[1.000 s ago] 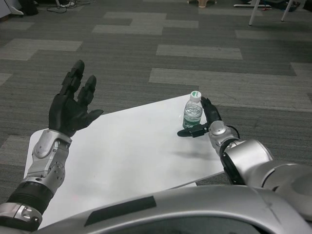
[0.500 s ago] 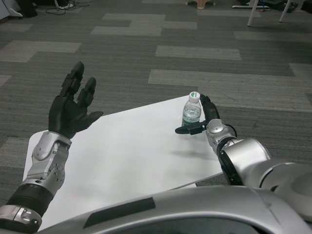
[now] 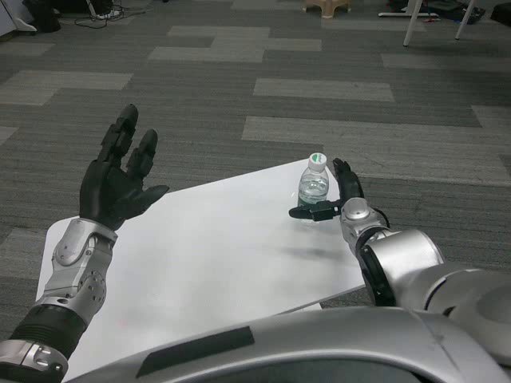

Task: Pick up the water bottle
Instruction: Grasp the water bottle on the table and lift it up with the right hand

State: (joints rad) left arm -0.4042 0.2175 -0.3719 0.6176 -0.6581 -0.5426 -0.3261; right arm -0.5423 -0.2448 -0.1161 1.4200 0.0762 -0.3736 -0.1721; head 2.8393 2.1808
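1. Water bottle (image 3: 314,180) stood upright near the white table's (image 3: 223,255) far right edge, white cap on; contents unclear.
2. Right hand (image 3: 335,199) cupped around it, fingers apart; contact uncertain.
3. Left hand (image 3: 117,179) was raised, fingers spread, holding nothing.

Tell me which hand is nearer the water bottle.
Right. The right hand is at the water bottle, fingers behind it and thumb in front near its base. The left hand is raised, fingers spread, far across the table.
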